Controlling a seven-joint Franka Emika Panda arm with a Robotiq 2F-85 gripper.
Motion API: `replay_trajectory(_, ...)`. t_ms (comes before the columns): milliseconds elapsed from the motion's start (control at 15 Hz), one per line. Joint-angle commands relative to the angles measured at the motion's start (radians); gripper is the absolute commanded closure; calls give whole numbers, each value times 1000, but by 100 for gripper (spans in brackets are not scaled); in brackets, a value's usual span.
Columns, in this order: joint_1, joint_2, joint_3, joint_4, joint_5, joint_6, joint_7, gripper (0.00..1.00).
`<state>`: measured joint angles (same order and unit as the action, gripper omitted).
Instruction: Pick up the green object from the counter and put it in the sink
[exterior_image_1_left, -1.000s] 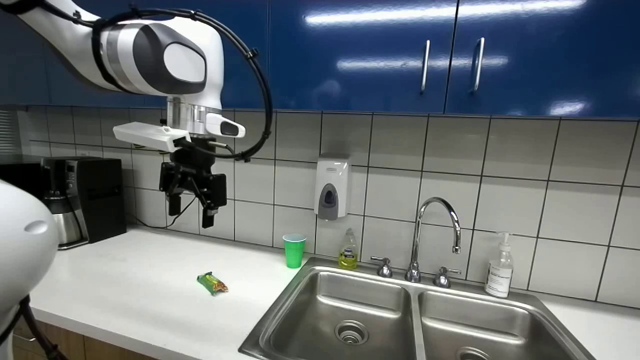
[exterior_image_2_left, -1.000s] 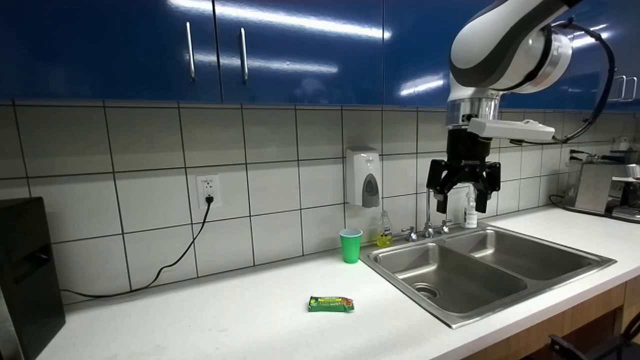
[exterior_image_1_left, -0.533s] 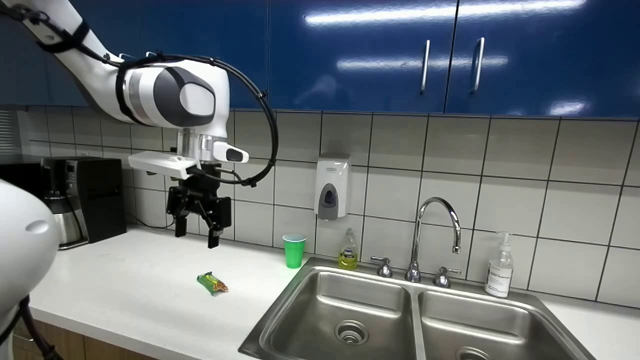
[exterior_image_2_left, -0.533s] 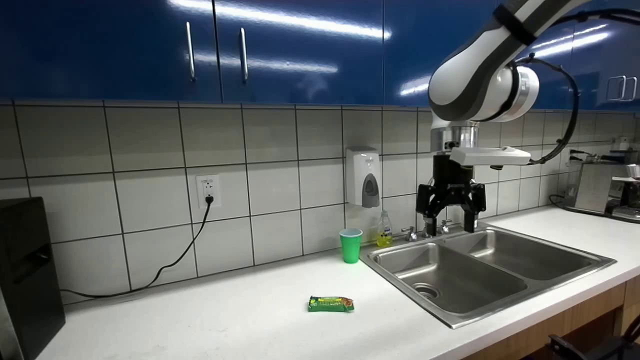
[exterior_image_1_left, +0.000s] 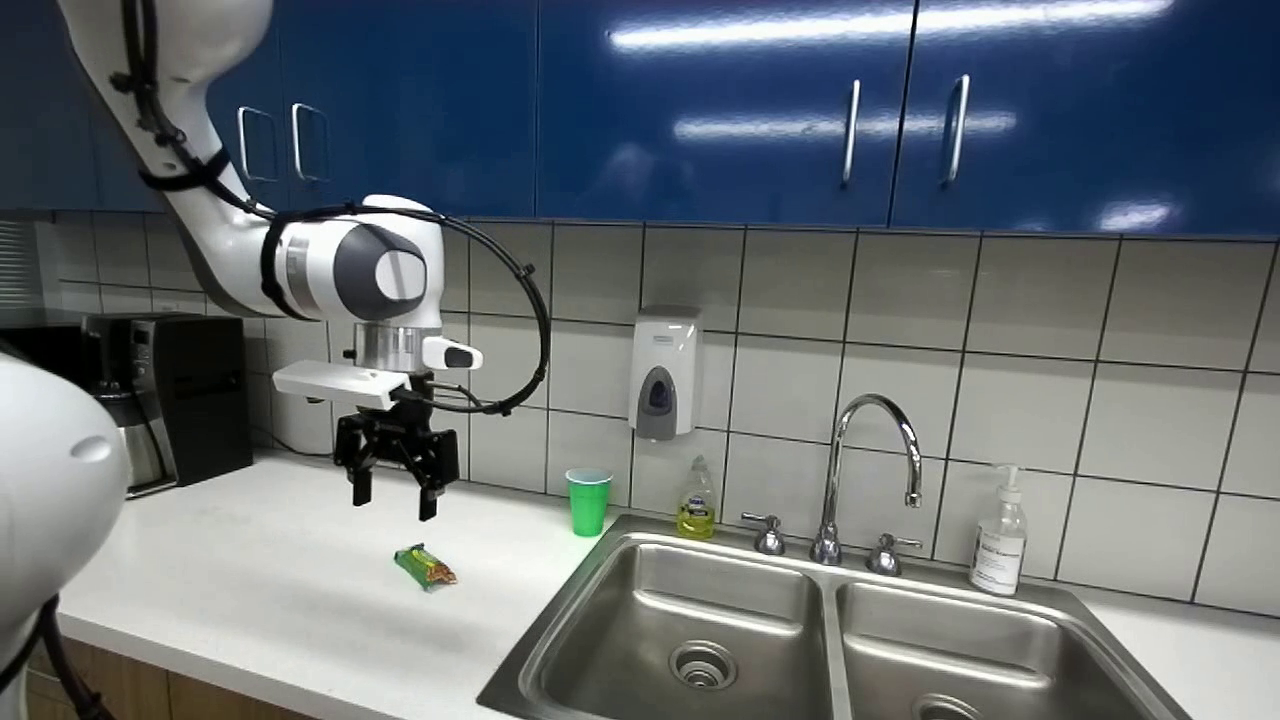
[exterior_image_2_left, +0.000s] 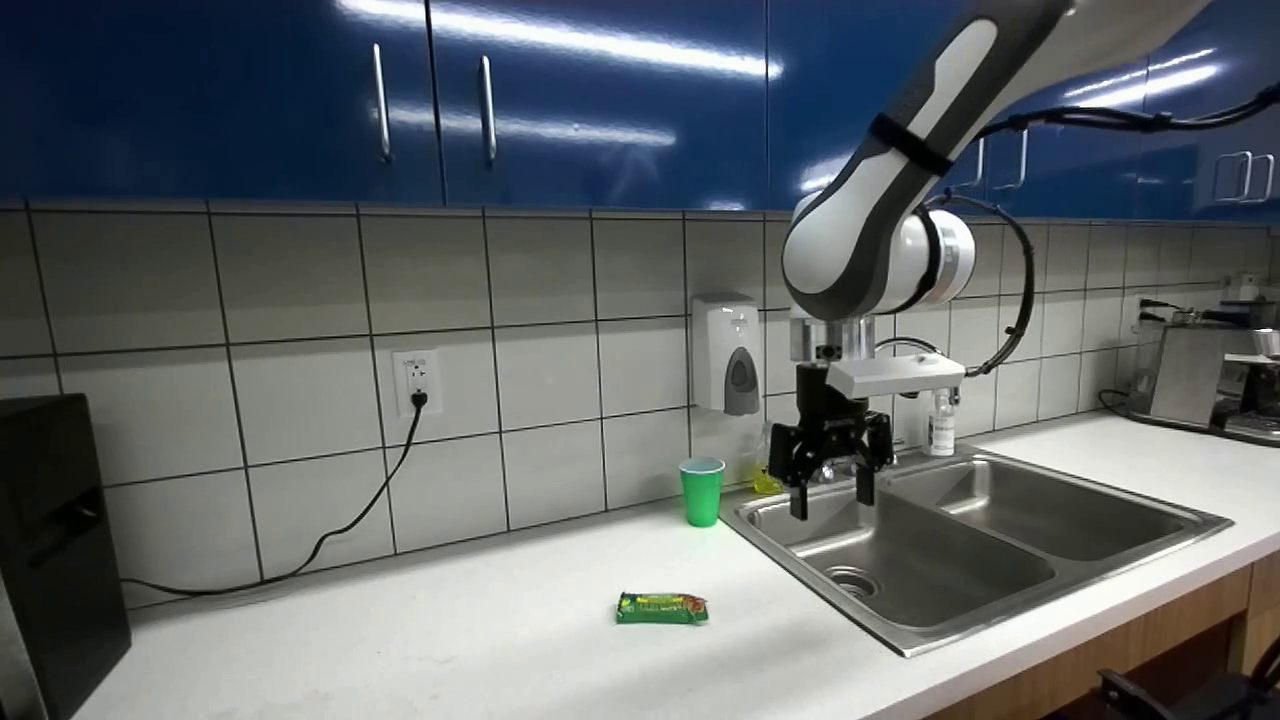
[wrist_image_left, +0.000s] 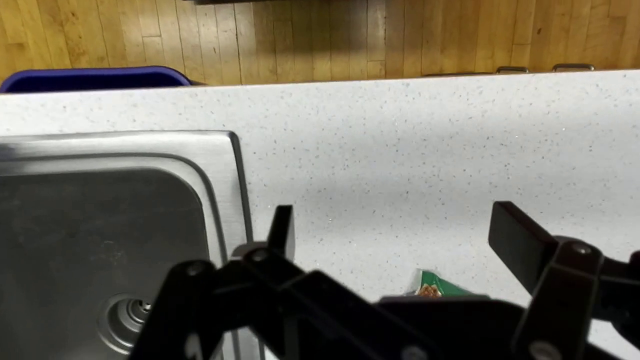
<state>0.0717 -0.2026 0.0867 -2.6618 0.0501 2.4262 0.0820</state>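
The green object (exterior_image_1_left: 425, 566), a small flat packet with a yellowish and brown patch, lies on the white counter (exterior_image_1_left: 270, 600) left of the sink (exterior_image_1_left: 833, 640). The packet also shows in an exterior view (exterior_image_2_left: 661, 608), with the sink (exterior_image_2_left: 930, 580) to its right. My gripper (exterior_image_1_left: 395, 503) is open and empty, pointing down above the counter, apart from the packet. It shows in an exterior view (exterior_image_2_left: 832, 502) too. In the wrist view its fingers (wrist_image_left: 395, 217) are wide apart. There the packet (wrist_image_left: 445, 287) is mostly hidden behind the gripper body, with one end showing.
A green cup (exterior_image_1_left: 588, 503) stands by the sink's back corner. A dish soap bottle (exterior_image_1_left: 696, 505), a chrome faucet (exterior_image_1_left: 835, 480) and a white pump bottle (exterior_image_1_left: 998, 545) line the back. A black coffee machine (exterior_image_1_left: 200, 395) stands at the far end. Blue cabinets (exterior_image_1_left: 700, 110) hang above.
My open gripper has come down closer to the counter. In an exterior view it has also shifted left, toward the packet. The packet has not moved.
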Motion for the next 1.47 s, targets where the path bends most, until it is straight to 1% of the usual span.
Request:
replay_trajectory(0, 3, 167, 20, 109, -45, 55, 40, 0)
replay_trajectory(267, 18, 323, 11, 224, -76, 81, 62, 0)
replay_trajectory(600, 59, 470, -2, 363, -92, 68, 153, 0)
replay_trajectory(933, 115, 568, -24, 469, -90, 72, 263, 0)
replay_trajectory(1400, 192, 678, -80, 587, -111, 51, 393, 0)
